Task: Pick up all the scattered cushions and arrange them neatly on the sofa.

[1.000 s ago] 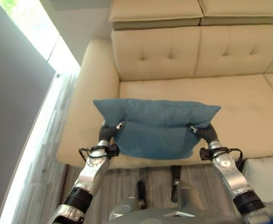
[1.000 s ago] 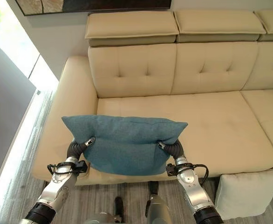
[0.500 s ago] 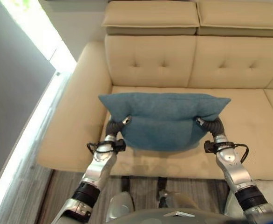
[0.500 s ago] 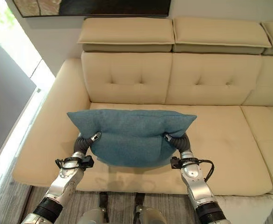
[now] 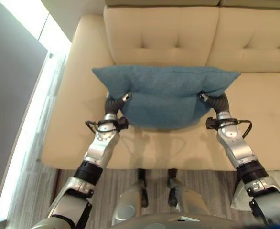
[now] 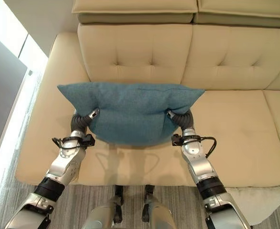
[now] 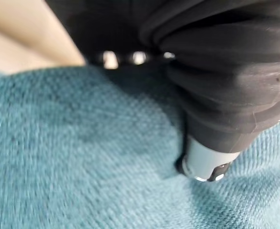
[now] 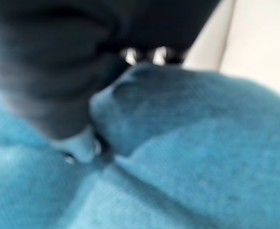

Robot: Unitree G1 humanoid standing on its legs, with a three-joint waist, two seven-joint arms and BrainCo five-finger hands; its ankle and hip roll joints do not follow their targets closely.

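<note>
I hold a teal cushion with both hands above the cream sofa seat. My left hand grips the cushion's left side from below, thumb pressed into the fabric and the cloth bunched around it; my right hand pinches the right side the same way. In my left wrist view the thumb digs into the weave, and my right wrist view shows the fabric creased against my hand. The cushion's far edge runs level, its two corners jutting past my wrists; its lower edge sags between my hands, clear of the seat. The seat on the cushion's near side lies open, with more free seat to the right. The sofa's left armrest stands near my left hand. A pale cushion lies on the floor at the near right, beside the seat's front edge.
</note>
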